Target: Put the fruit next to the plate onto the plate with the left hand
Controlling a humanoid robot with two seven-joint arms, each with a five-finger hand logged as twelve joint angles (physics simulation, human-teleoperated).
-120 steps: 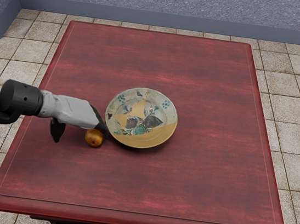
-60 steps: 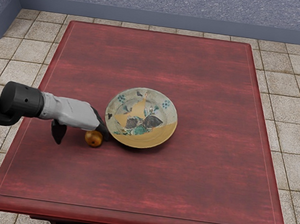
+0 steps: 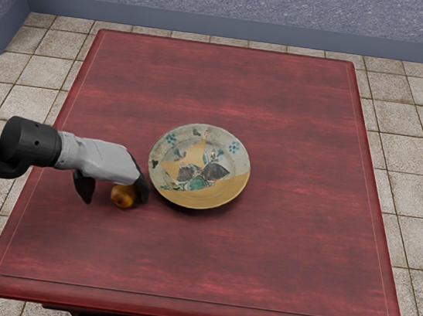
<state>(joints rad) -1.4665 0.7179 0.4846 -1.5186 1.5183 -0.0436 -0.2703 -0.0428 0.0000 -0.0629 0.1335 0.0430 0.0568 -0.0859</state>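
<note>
We see a dark red wooden tabletop (image 3: 304, 108) carrying two things. A patterned plate (image 3: 199, 166) lies a little left of its middle. At the plate's eight o'clock, just beside the rim, a small yellowish fruit (image 3: 121, 196) seemingly rests on the wood, partly hidden from us.

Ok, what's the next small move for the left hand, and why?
Probably close the fingers on the fruit: the left hand straddles it, the thumb looks apart from it, and it sits on the table beside the plate.
</note>
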